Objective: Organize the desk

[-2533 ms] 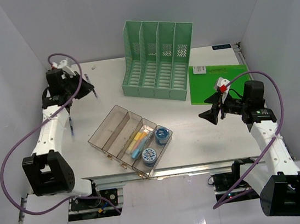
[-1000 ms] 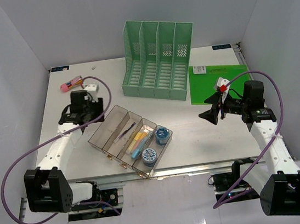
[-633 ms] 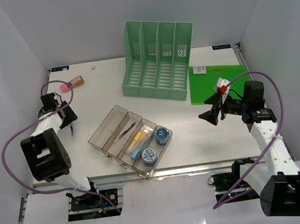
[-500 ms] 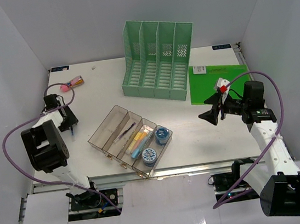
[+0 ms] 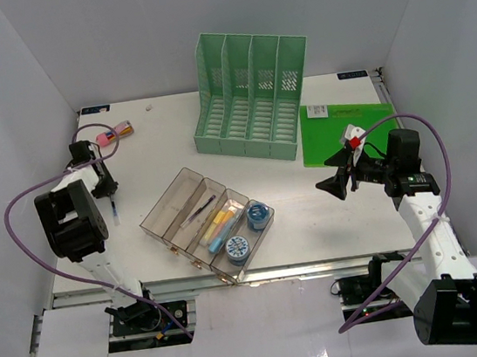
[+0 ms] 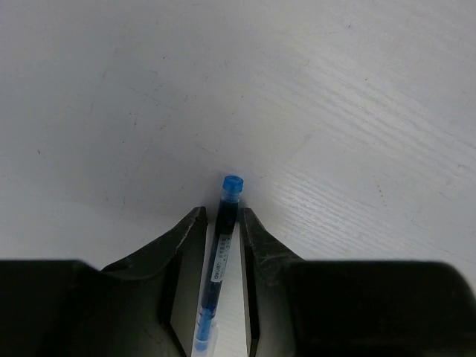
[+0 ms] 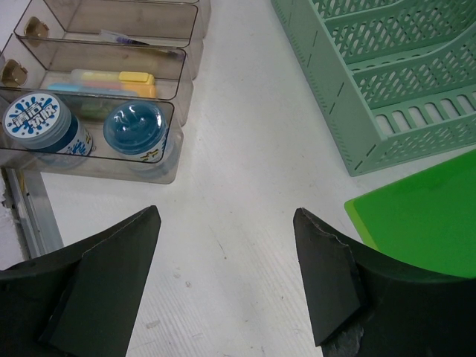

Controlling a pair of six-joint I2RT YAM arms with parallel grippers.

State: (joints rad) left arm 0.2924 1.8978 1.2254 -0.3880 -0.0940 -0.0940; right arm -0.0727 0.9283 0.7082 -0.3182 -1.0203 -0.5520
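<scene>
- Centre-frame on the flat white desk [image 5: 314, 221], a clear plastic compartmented tray [image 5: 161, 215] holds a dark pen [image 5: 199, 210], yellow and blue highlighters [image 5: 219, 228] and two round blue jars [image 5: 259, 215], each kind in its own compartment.
- Left gripper [image 6: 222, 213], far left: jaws narrowly flank a blue pen [image 6: 221, 256]; contact unclear.
- Right gripper [image 7: 227, 216]: spread wide, empty.

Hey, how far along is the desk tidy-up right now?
Partly done: the clear tray holds a thin pen, highlighters and two blue jars. In hand: the left gripper straddles a blue pen lying on the desk; a firm grip cannot be confirmed. Left: the pink item near the far left corner and the green folder flat beside the file rack. The right gripper hangs open, empty.
</scene>
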